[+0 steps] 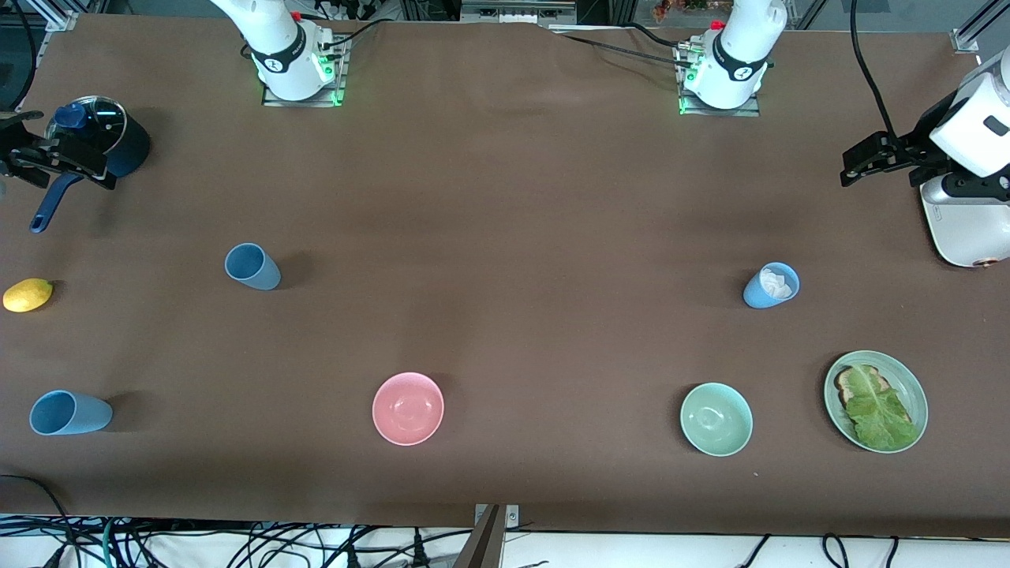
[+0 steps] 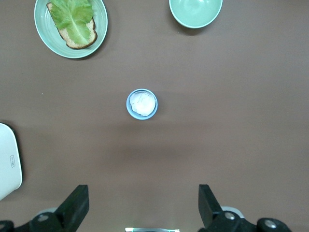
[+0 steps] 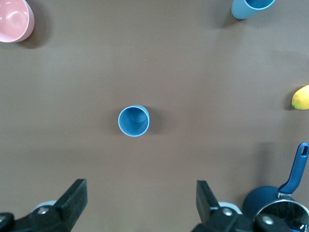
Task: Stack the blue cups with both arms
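Note:
Three blue cups stand apart on the brown table. One cup [image 1: 252,267] [image 3: 133,121] is empty, toward the right arm's end. A second cup [image 1: 69,412] [image 3: 251,7] stands nearer the front camera at that same end. The third cup [image 1: 771,285] [image 2: 142,103] holds something white and crumpled, toward the left arm's end. My right gripper [image 1: 95,166] [image 3: 140,198] hangs high and open, over bare table beside the first cup. My left gripper [image 1: 856,162] [image 2: 143,205] hangs high and open, over bare table beside the white-filled cup. Neither holds anything.
A dark blue lidded pot [image 1: 99,138] [image 3: 280,208] and a lemon [image 1: 28,295] [image 3: 300,97] lie at the right arm's end. A pink bowl [image 1: 408,408], a mint-green bowl [image 1: 716,419] and a plate [image 1: 915,394] with lettuce on toast sit near the front. A white appliance [image 1: 966,229] stands at the left arm's end.

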